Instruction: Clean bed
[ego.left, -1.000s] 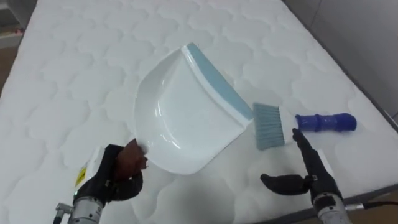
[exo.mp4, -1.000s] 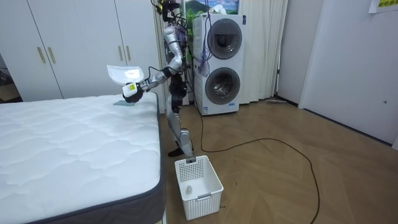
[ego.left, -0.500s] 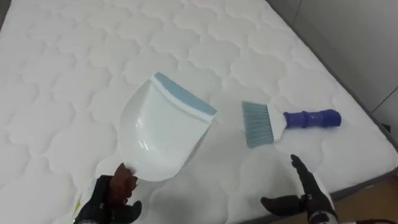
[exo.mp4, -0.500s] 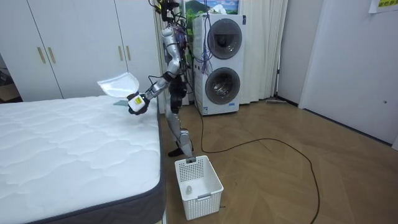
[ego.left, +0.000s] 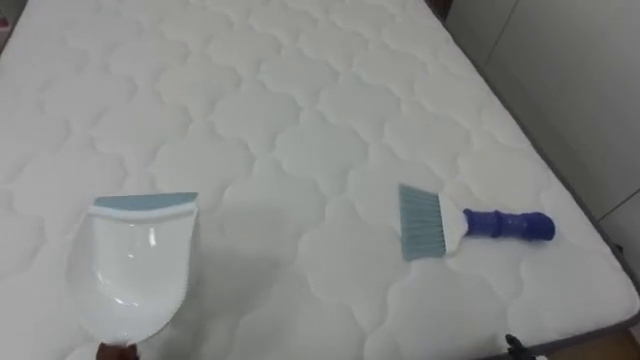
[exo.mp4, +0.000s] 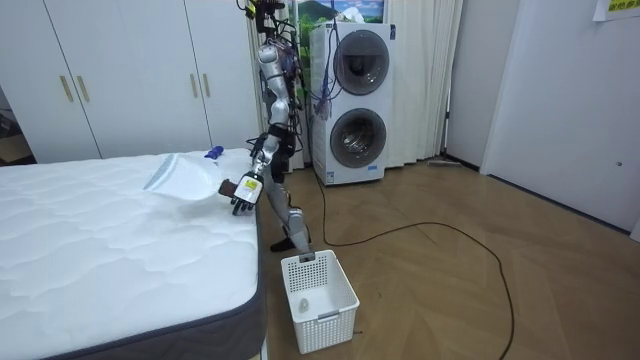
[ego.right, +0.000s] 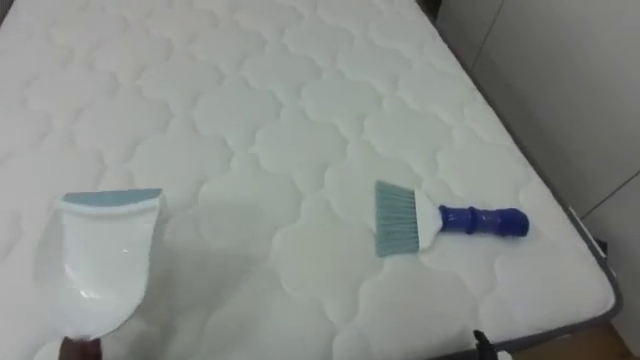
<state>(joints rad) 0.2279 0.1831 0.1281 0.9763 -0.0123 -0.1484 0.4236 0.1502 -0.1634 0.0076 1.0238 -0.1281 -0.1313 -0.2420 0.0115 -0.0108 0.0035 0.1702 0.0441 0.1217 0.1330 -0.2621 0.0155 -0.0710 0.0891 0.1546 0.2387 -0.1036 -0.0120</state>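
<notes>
Pale wood flooring, white wardrobe doors (exo.mp4: 120, 70) and a stacked white washer and dryer (exo.mp4: 355, 90) surround the bed, and the robot stands at the corner of the white quilted mattress (ego.left: 300, 90) nearest those machines. From its head camera, the white plastic dustpan with a pale blue lip (ego.left: 135, 265) sits at about 8 o'clock, lip pointing to 12 o'clock and pan empty. In the room view the left hand (exo.mp4: 240, 192) holds it out low over the bed's edge, fingers seemingly wrapped round the handle. The small hand brush with a blue handle and grey-blue bristles (ego.left: 450, 225) lies flat on the mattress at about 4 o'clock, well apart from the dustpan, handle toward 3 o'clock and bristles toward 9 o'clock, with nothing gripping it. The right hand (ego.left: 514, 347) shows as a dark tip at about 5 o'clock; I cannot tell its state. No crumbs or litter are visible on the quilting, so the sweeping looks either finished or not begun. What seems left is clearing the brush and dustpan off the bed. A white slatted plastic basket (exo.mp4: 322, 293) stands on the floor by the bed.
</notes>
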